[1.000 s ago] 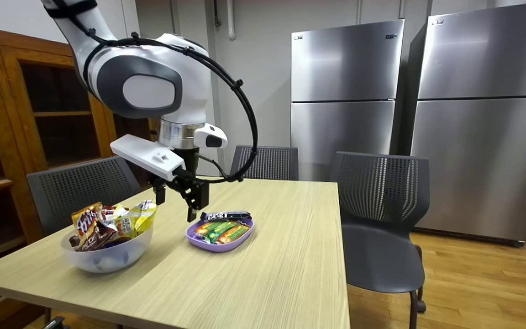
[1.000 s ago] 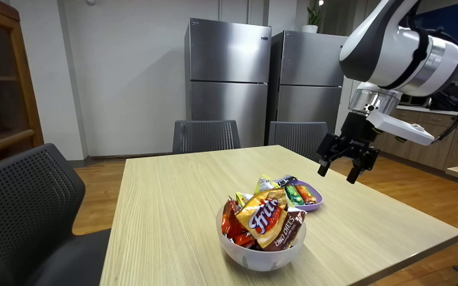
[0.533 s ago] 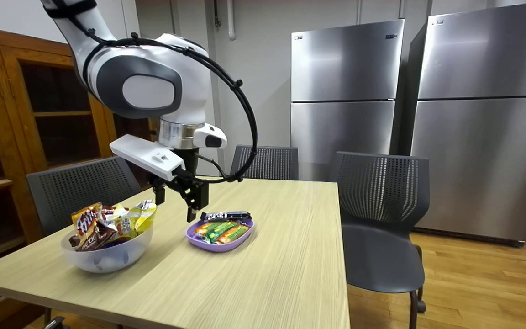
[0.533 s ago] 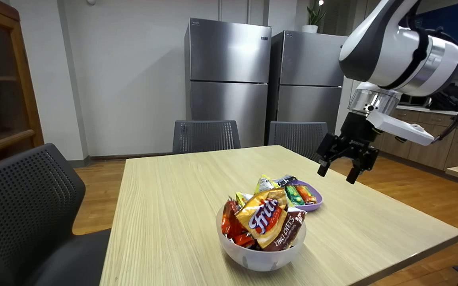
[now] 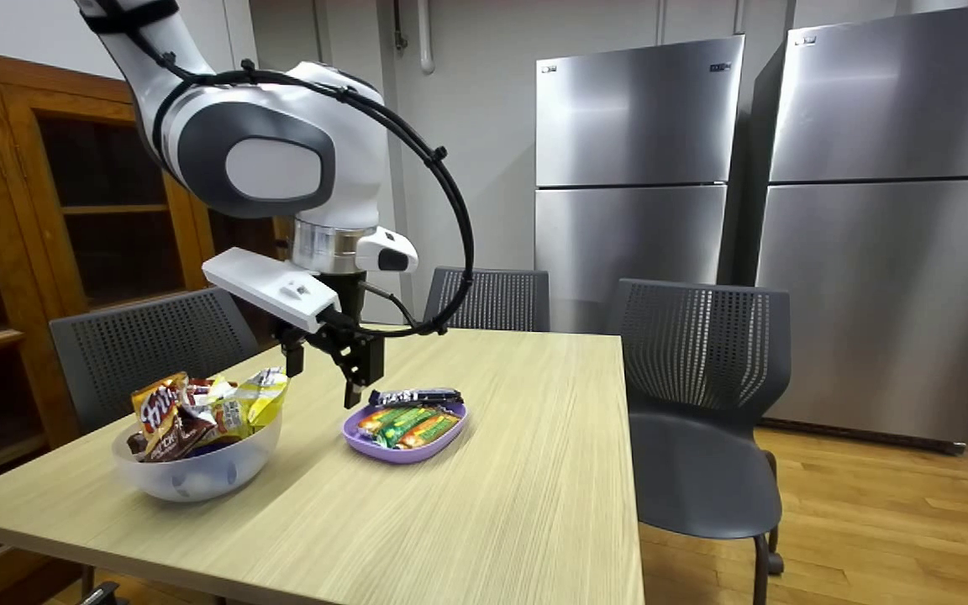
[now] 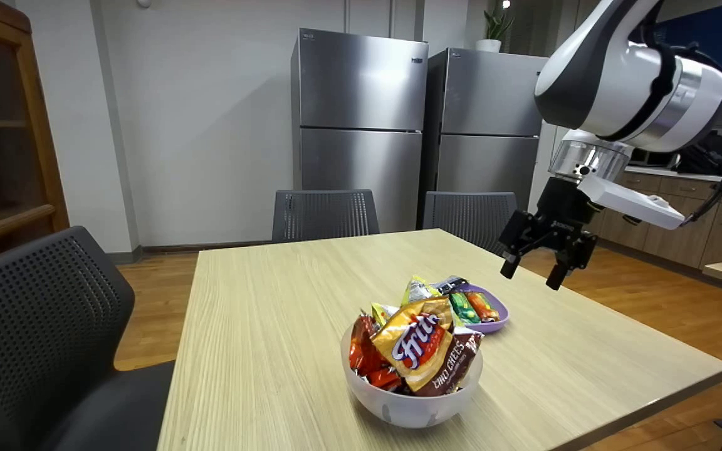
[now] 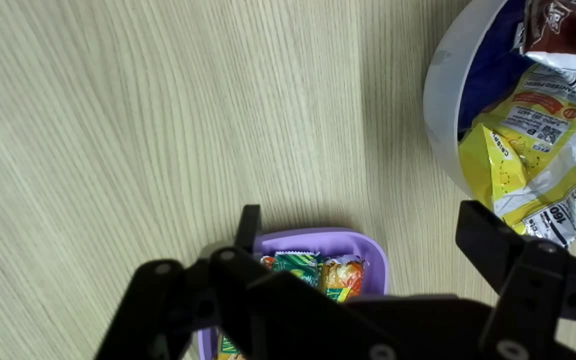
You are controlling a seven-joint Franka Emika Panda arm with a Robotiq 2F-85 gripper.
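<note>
fingers (image 6: 556,275) spread, holding nothing, hanging above tabletop (image 5: 534,479); purple tray (image 5: 404,455) nearby on tabletop, its raised rim (image 7: 318,232) probably keeping the wrapped bars (image 5: 429,429) corralled; bowl (image 6: 417,412) stands apart from tray, snack bags (image 6: 414,344) poking up above it, likely because it's packed full

pincer (image 7: 360,223) spread; purple tray (image 7: 379,265): wrapped bars (image 7: 296,265); bowl (image 7: 440,100): snack bags (image 7: 530,137)

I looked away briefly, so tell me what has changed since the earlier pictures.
Nothing visibly changed; nothing was taken hold of or let go. The gripper stays open and empty above the table; the bowl, its snack bags and the purple tray stand as before.
</note>
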